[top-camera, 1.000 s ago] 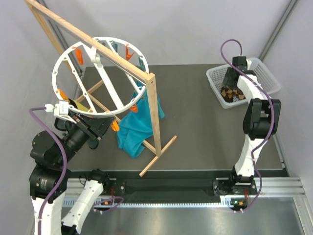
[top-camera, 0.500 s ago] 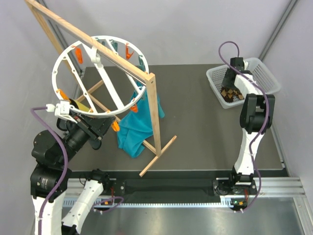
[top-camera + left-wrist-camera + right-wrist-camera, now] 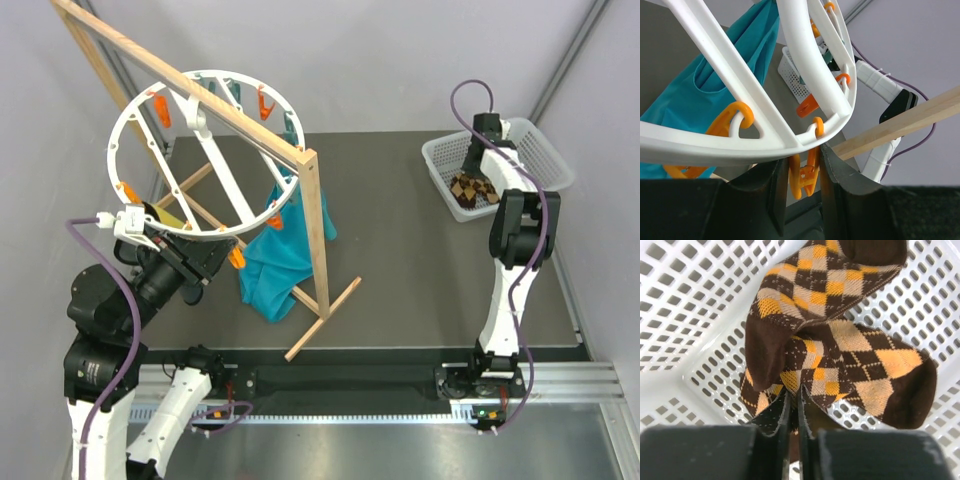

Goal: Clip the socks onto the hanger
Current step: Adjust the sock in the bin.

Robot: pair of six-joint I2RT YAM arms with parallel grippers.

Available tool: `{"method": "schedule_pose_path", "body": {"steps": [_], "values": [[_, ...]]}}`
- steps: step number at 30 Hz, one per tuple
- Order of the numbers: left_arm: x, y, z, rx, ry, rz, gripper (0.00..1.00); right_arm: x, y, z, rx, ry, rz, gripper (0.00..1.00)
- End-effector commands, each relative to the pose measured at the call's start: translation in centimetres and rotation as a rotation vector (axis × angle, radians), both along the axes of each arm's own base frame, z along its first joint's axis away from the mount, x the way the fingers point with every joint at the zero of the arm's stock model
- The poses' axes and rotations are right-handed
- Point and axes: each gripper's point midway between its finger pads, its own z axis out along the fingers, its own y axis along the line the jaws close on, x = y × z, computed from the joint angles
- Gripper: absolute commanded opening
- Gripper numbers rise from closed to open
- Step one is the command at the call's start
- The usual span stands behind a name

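Timber frame (image 3: 318, 215) is standing on the table (image 3: 400, 250), with the hanger (image 3: 113, 148) hanging tilted from its top bar and a teal cloth (image 3: 265, 265) dangling off the hanger's rim. At far right the white mesh basket (image 3: 545, 150) is holding the socks (image 3: 840, 355). The right gripper (image 3: 795, 402) is reaching into it, its jaws closed tight, pinching a fold of sock. The left gripper (image 3: 802, 160) is bracketing an orange clip (image 3: 805, 181) under the hanger's lower rim. Whether its jaws are squeezing the clip, I cannot tell.
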Motion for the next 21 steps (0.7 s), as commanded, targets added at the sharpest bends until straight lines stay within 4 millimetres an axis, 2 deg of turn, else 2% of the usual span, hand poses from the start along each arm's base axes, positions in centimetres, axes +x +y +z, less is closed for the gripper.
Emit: {"method": "schedule_pose_path", "body": {"steps": [1,3,4,6,7,9,10,11,14,16,17,18,19,20,21], "values": [[0.0,-0.3,-0.1,0.004,-0.001,-0.017,0.0,1.9,-0.8,5.5,-0.01,-0.138,-0.025,0.0],[0.0,-0.3,-0.1,0.001,0.001,-0.017,0.0,1.7,-0.7,6.9,0.005,-0.165,-0.035,0.0],[-0.1,-0.3,0.0,-0.002,-0.002,-0.018,0.0,1.6,-0.7,8.8,0.012,-0.2,-0.036,0.0],[-0.1,-0.4,0.1,-0.007,-0.001,-0.026,0.0,1.2,-0.4,10.3,0.047,-0.233,-0.042,0.0],[-0.2,-0.4,0.3,-0.009,-0.005,-0.027,0.0,1.0,-0.6,12.2,0.062,-0.276,-0.045,0.0],[-0.4,-0.4,0.5,-0.011,-0.01,-0.03,0.0,1.0,0.3,13.2,0.146,-0.314,-0.026,0.0],[-0.4,-0.4,0.4,-0.013,-0.009,-0.03,0.0,0.8,-0.3,14.2,0.178,-0.343,-0.033,0.0],[-0.5,-0.4,0.5,-0.015,-0.013,-0.03,0.0,1.2,0.4,14.6,0.255,-0.371,-0.017,0.0],[-0.6,-0.4,0.5,-0.02,-0.01,-0.032,0.0,1.4,0.1,15.3,0.368,-0.432,-0.01,0.0],[-0.6,-0.5,0.6,-0.019,-0.013,-0.037,0.0,1.1,-0.6,14.2,0.414,-0.426,-0.03,0.0],[-0.7,-0.4,0.7,-0.02,-0.018,-0.034,0.0,0.9,0.0,13.1,0.485,-0.412,-0.028,0.0],[-0.6,-0.4,0.7,-0.017,-0.018,-0.032,0.0,1.2,-0.3,13.2,0.513,-0.445,-0.029,0.0],[-0.7,-0.4,0.7,-0.016,-0.019,-0.032,0.0,0.9,-1.3,12.5,0.536,-0.443,-0.062,0.0],[-0.7,-0.4,0.7,-0.016,-0.019,-0.032,0.0,0.7,-2.2,11.5,0.531,-0.435,-0.11,0.07],[-0.7,-0.4,0.6,-0.014,-0.018,-0.032,0.0,0.3,-2.9,10.2,0.513,-0.404,-0.144,0.18]]}}
